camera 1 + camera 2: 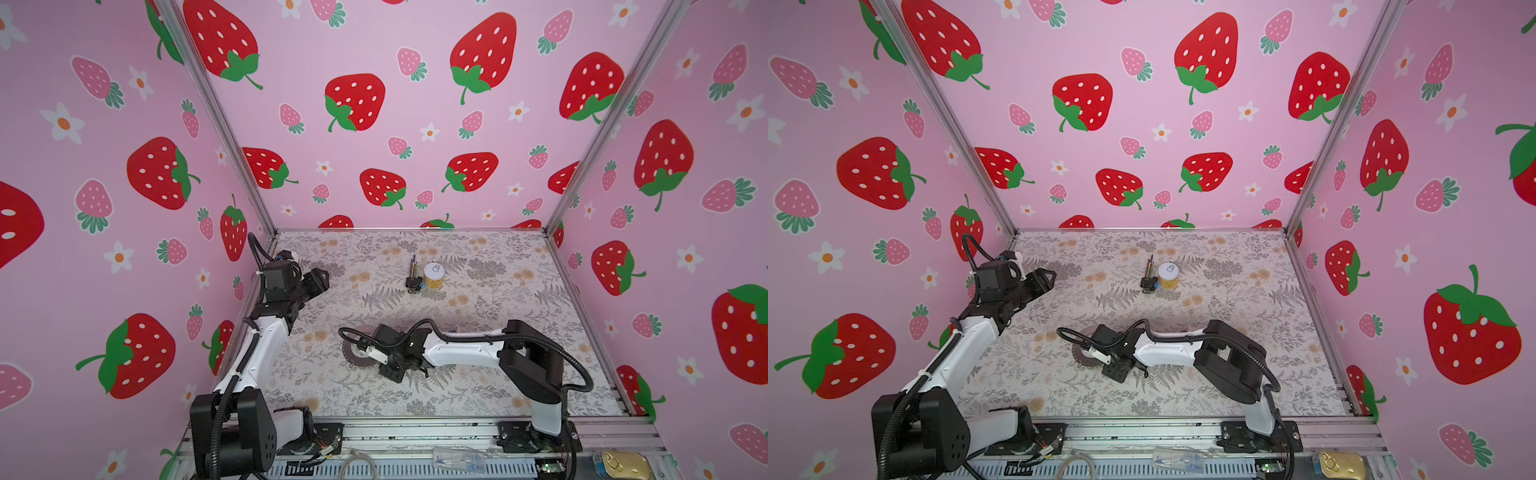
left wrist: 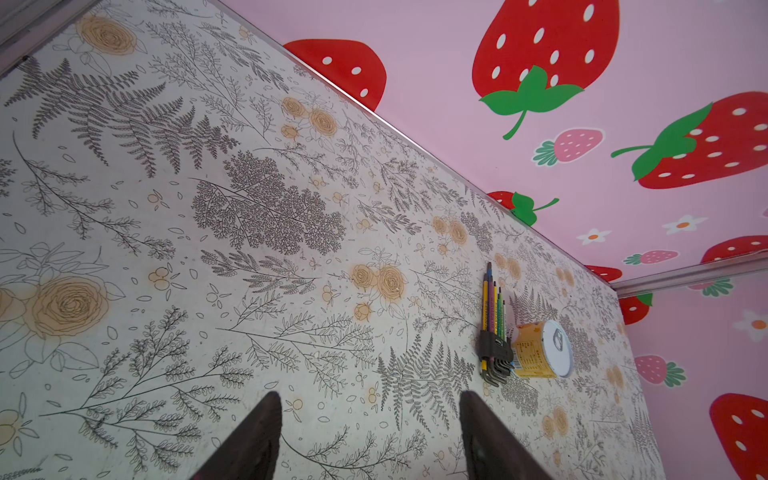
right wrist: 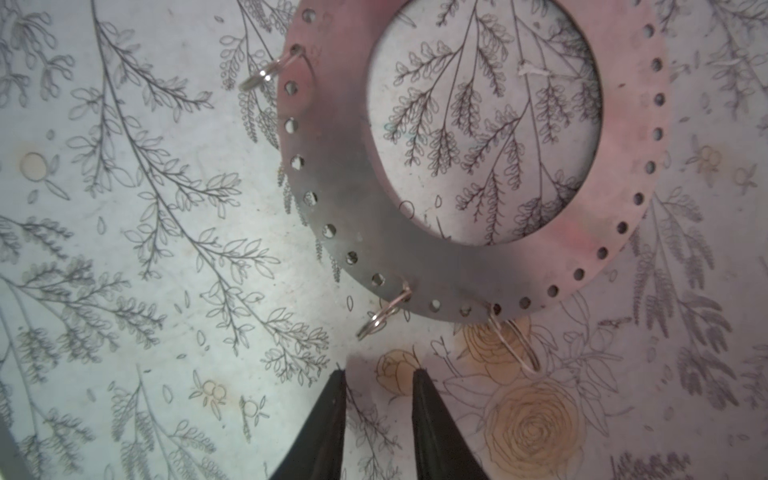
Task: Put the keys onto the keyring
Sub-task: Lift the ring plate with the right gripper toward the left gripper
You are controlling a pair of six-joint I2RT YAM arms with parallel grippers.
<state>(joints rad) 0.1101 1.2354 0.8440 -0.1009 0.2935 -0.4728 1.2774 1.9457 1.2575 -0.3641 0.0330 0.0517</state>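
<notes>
Keyring [image 3: 332, 187] is lying flat on the desk [image 3: 124, 249], just ahead of the right end effector [image 3: 379, 372], its jaws standing narrow, gripping nothing. Left end effector [image 2: 370, 395] is hanging wide, empty, well apart, so the right arm is nearer. Keys aren't showing anywhere.

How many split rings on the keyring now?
3 split rings: two on the keyring edge nearest the right gripper, one farther round. Part of the keyring is out of frame; more may hide.

We see free worktop [image 2: 249, 291] before the left tool [image 2: 370, 397]; further on, the hex key set [image 2: 494, 332] and yellow can [image 2: 540, 349] together block the way.
</notes>
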